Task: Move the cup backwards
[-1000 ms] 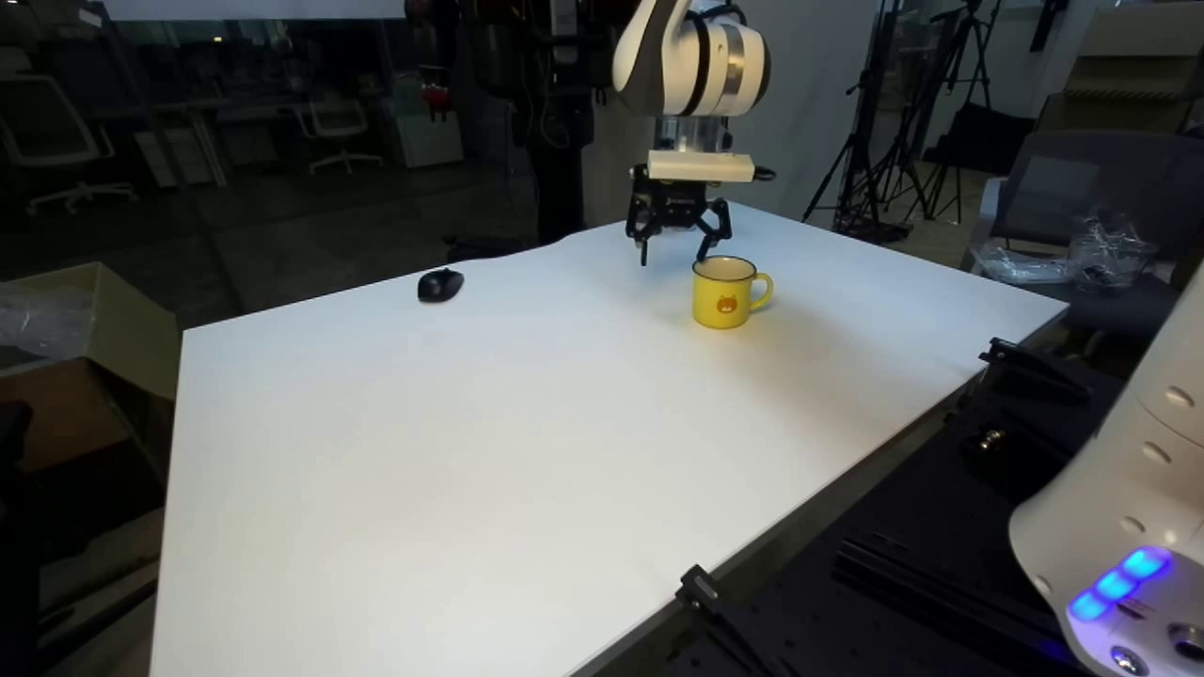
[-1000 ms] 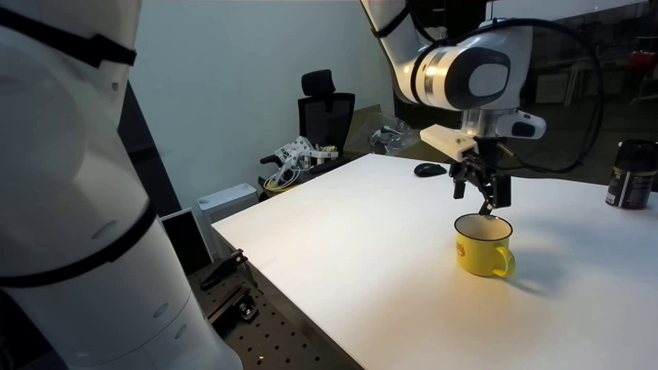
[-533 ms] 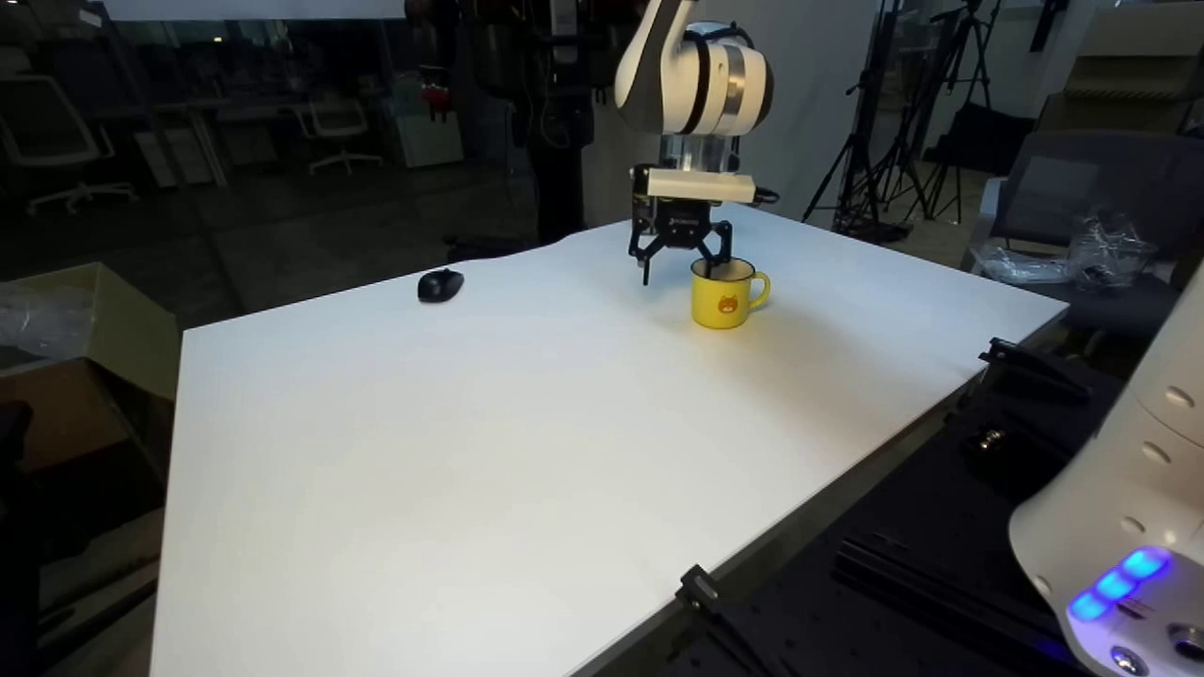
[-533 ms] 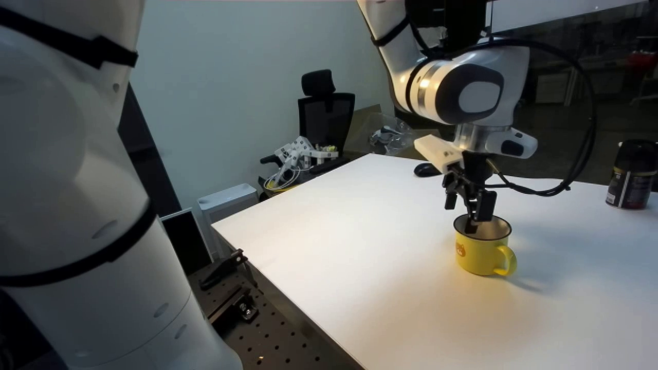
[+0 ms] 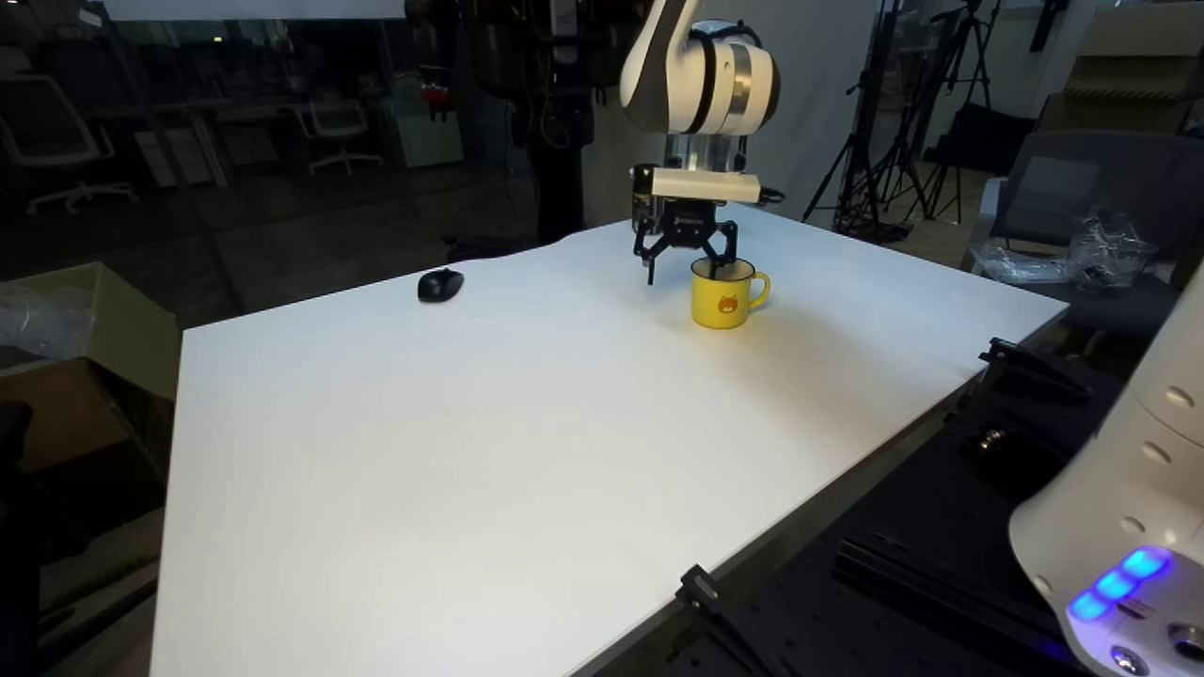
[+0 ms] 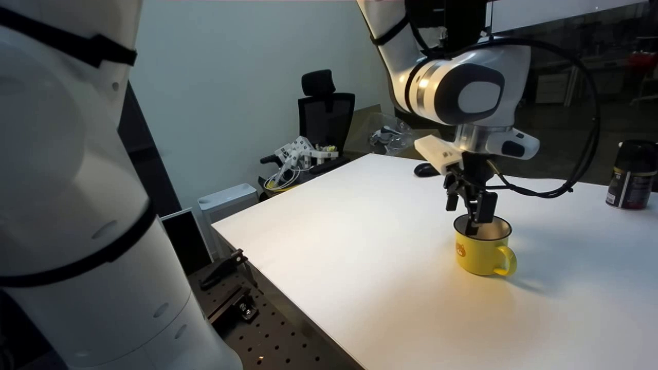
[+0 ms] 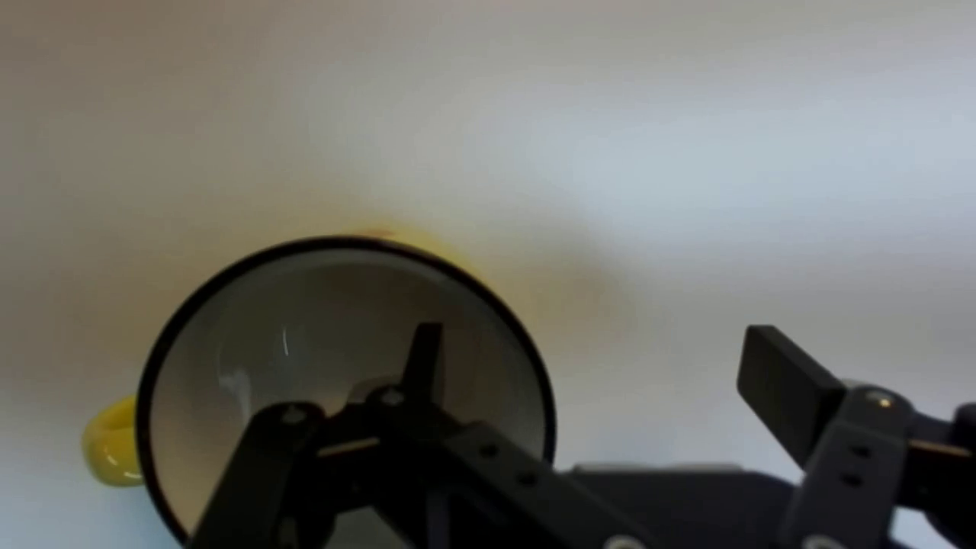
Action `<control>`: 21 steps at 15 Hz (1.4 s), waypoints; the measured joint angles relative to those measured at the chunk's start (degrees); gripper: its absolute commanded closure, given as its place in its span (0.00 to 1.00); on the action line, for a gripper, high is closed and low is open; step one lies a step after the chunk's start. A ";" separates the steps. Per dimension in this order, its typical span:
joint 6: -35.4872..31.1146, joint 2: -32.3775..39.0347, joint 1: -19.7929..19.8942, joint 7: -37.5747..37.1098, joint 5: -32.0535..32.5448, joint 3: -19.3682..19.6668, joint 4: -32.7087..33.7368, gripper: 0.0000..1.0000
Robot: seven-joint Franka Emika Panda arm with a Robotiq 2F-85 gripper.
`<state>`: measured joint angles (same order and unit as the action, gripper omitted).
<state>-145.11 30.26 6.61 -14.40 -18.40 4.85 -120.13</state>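
Note:
The small yellow cup with a dark rim and side handle stands upright on the white table in both exterior views (image 5: 720, 306) (image 6: 479, 257). In the wrist view the cup (image 7: 305, 335) is seen from above at lower left, its handle pointing left. My gripper (image 7: 595, 343) is open above it. One finger is inside the cup's mouth. The other finger is outside, over the table, so the cup wall lies between them with space on each side. The gripper also shows in both exterior views (image 5: 682, 274) (image 6: 461, 221). The inner finger's tip is partly hidden by the cup.
A black mouse lies near the table's far edge in both exterior views (image 5: 440, 285) (image 6: 425, 170). A dark bottle (image 6: 632, 177) stands at the right in an exterior view. The white table (image 5: 423, 451) has a nearby edge beside the robot base.
My gripper has come down, and one finger has gone from above the cup's rim to inside its mouth. The fingers stay open. The cup has barely moved.

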 measured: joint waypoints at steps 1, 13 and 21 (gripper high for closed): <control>-0.66 0.02 0.18 0.03 0.00 0.06 0.00 0.40; -3.58 0.02 1.55 0.66 0.15 0.78 0.28 0.97; -2.18 0.08 2.19 3.54 -0.08 -0.06 0.92 0.89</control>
<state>-147.29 30.35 8.80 -10.85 -18.48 4.79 -119.21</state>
